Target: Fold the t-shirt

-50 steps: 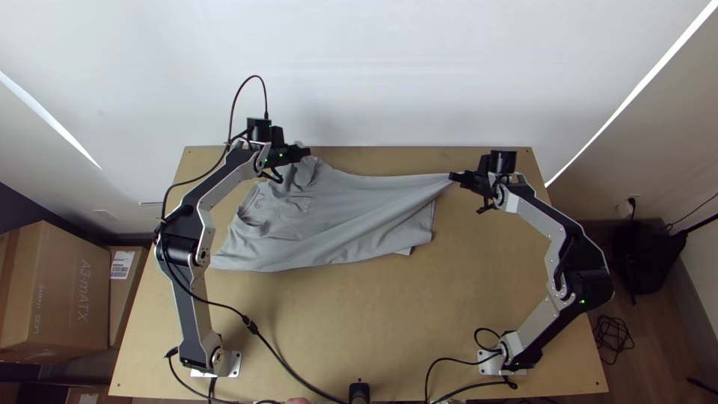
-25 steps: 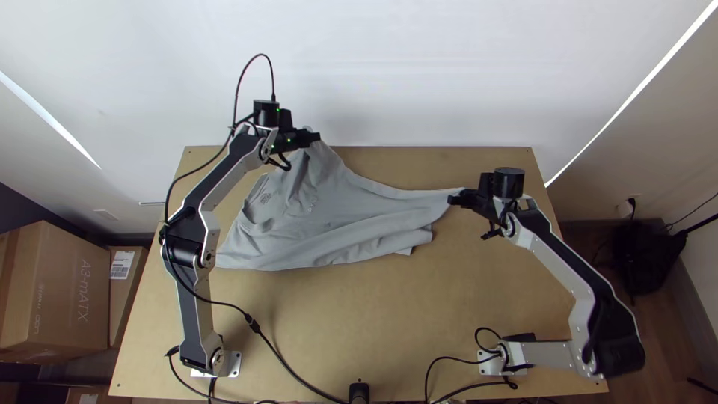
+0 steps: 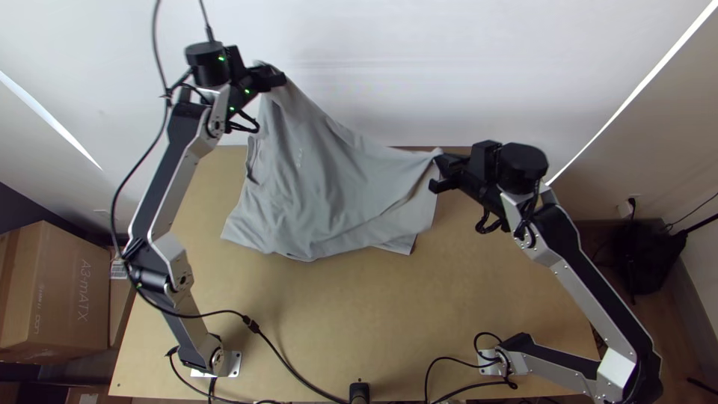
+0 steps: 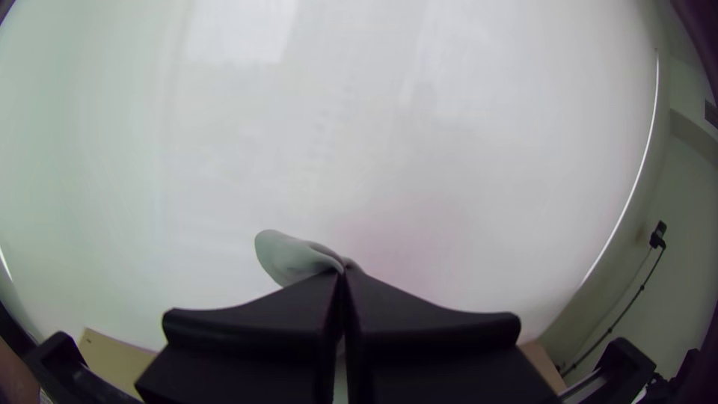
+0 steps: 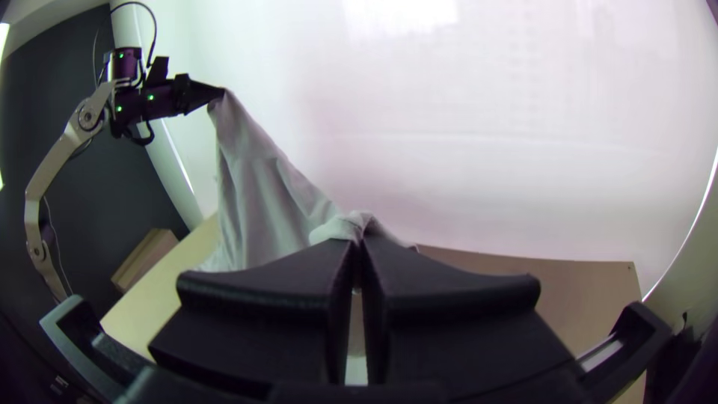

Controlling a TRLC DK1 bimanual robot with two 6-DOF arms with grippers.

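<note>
T-shirt [image 3: 321, 179] is hanging over the wooden surface [image 3: 336, 322], left gripper [image 4: 342, 273] and right gripper [image 5: 360, 241] pinching separate spots of it between narrowed fingers [image 5: 288, 280], seemingly holding one edge taut and raised for a fold.

I see soft, matt grey cloth in the shirt [image 3: 329, 179], smooth pale wood in the table [image 3: 299, 322], and brown cardboard in the box [image 3: 71, 292].

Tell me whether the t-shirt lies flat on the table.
No, the left gripper holds one end of the t-shirt high above the table.
</note>
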